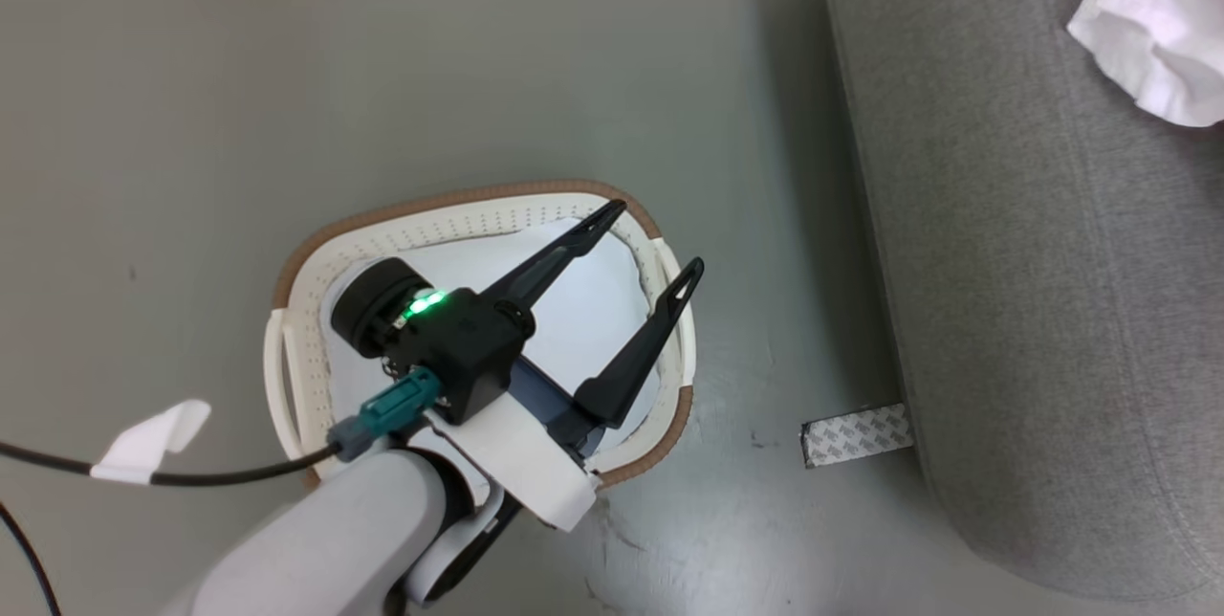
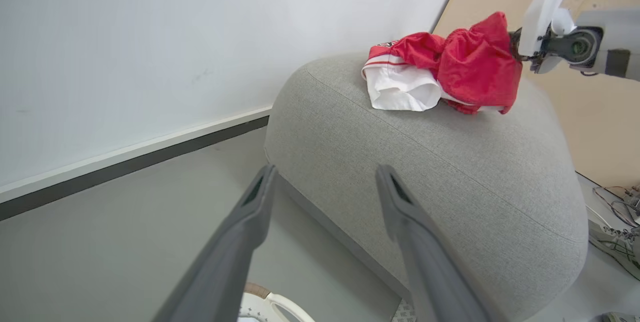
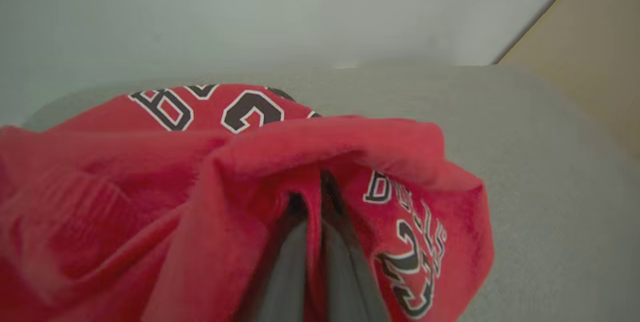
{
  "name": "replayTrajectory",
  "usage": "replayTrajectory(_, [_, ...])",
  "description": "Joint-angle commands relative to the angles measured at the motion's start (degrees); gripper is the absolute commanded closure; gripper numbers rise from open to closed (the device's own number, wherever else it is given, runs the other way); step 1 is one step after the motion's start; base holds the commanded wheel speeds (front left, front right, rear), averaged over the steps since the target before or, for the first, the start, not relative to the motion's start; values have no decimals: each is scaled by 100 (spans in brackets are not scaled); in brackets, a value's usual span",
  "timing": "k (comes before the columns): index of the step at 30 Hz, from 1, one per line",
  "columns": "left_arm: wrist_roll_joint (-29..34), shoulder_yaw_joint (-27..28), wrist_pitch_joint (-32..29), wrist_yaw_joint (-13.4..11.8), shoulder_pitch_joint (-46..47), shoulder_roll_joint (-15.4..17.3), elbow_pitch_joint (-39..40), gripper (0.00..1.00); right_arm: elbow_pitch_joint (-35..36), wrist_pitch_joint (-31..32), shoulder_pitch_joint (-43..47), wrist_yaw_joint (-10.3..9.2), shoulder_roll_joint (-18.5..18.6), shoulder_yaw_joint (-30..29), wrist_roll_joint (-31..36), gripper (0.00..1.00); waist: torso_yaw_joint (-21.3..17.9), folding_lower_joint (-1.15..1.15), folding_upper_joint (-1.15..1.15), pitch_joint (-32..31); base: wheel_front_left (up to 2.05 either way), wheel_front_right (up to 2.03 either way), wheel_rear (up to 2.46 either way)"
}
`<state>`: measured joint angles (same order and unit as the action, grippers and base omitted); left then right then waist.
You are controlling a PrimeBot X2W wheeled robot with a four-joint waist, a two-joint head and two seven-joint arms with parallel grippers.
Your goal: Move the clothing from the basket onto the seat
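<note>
Red jersey (image 3: 350, 137), dark white-outlined lettering folded and not fully legible, clamped in right gripper (image 3: 312, 197); left gripper (image 1: 655, 236) spread wide above basket (image 1: 421, 219).

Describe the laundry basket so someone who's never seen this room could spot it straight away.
Find the big grey sofa; on the floor near its side sits the basket, beneath the open left gripper. It is the oval white tub with perforated walls and a brown rim.

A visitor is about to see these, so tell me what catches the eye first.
The red clothing bunched on top of the grey seat, white lining showing, stands out most. The right gripper is shut on a fold of it. On the floor beside the seat, the white basket sits under the open left gripper.
</note>
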<state>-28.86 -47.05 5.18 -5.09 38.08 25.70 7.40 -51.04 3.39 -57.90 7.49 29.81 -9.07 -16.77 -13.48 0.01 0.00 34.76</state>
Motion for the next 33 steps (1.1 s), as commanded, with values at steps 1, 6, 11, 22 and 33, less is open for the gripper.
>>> replayTrajectory(1, [16, 10, 60, -11, 2, 31, 25, 0, -181, 184, -108, 1, -31, 46, 54, 100, 25, -1, 0, 70, 0, 0, 0])
replayTrajectory(6, [-42, 56, 142, -40, -69, 83, -28, 0, -596, 369, -199, 1, 22, 138, 224, 92, 0, -1, 0, 99, 0, 0, 0])
replayTrajectory(11, [-105, 79, 198, -31, -118, 99, -147, 0, -726, 270, -230, 1, -25, 276, 222, 71, -61, -1, 0, -78, 0, 0, 0])
replayTrajectory(22, [-470, 231, 581, -189, -683, 39, -520, 0, -236, 806, 435, 1, 243, 1512, -300, 0, -123, -1, 0, -1469, 0, 0, 0])
replayTrajectory(33, [-923, 811, 888, -590, -1413, 218, -565, 0, 1274, 940, 1264, 1, 1129, 2493, -1435, 0, 206, -1, 0, -2861, 0, 0, 0])
